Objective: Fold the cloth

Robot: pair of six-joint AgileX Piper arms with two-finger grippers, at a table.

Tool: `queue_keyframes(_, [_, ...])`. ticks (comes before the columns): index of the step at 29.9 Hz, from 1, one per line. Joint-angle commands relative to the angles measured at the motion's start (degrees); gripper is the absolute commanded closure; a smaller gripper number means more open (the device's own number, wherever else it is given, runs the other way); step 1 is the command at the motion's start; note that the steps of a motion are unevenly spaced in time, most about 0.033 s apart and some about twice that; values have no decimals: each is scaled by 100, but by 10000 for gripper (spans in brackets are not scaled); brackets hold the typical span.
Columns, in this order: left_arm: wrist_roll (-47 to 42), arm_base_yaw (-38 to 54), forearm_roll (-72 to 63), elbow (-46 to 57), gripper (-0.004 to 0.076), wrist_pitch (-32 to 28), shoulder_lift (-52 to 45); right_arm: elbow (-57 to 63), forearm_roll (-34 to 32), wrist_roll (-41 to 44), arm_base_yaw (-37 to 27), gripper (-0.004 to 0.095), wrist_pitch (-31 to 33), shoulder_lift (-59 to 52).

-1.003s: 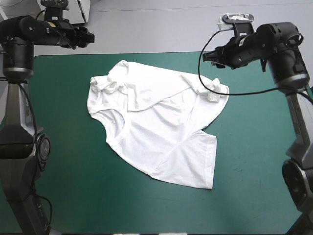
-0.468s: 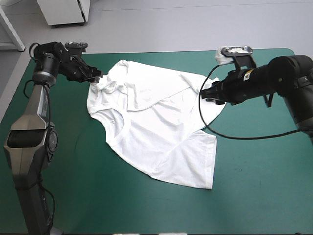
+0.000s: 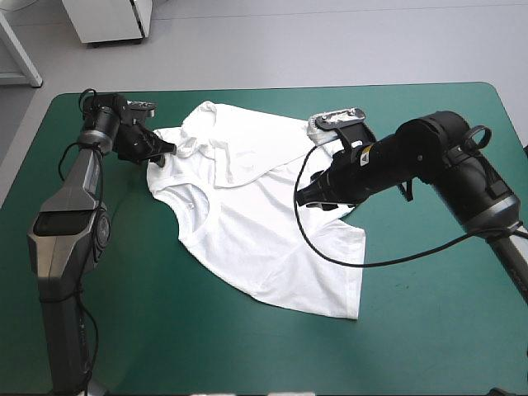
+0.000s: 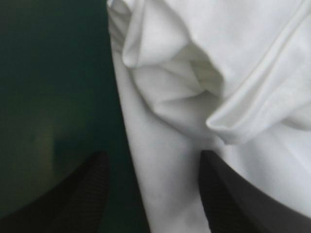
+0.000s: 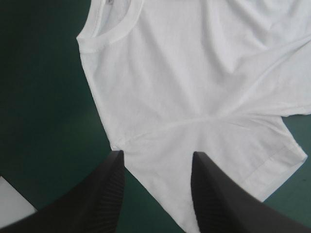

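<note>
Now grasping step, seemingly: shirt (image 3: 264,231) rumpled on tabletop (image 3: 429,330); left hand (image 4: 153,155) spread astride bunched edge; right hand (image 5: 158,155) spread over its middle. Next, likely: pinch, pull flat.

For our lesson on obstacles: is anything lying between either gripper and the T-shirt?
Nothing visible does. The left gripper is open around the edge of the T-shirt at its crumpled sleeve. The right gripper hangs open over the shirt's middle. Only bare table lies around the shirt.
</note>
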Motion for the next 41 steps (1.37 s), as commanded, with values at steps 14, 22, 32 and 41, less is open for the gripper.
queue_keyframes(14, [-18, -11, -146, -138, 733, 8, -135, 976, -152, -524, 889, 495, -170, -47])
queue_keyframes(22, [-63, -21, -232, -138, 733, 31, -135, 1581, -676, -790, 2082, 454, -687, 268])
queue_keyframes(32, [-63, -21, -593, -138, 733, 38, -135, 1581, -645, -718, 2378, 390, -1133, 1089])
queue_keyframes(41, [-63, -21, -767, -138, 733, -158, -135, 1456, -827, -705, 2454, 391, -1290, 1465])
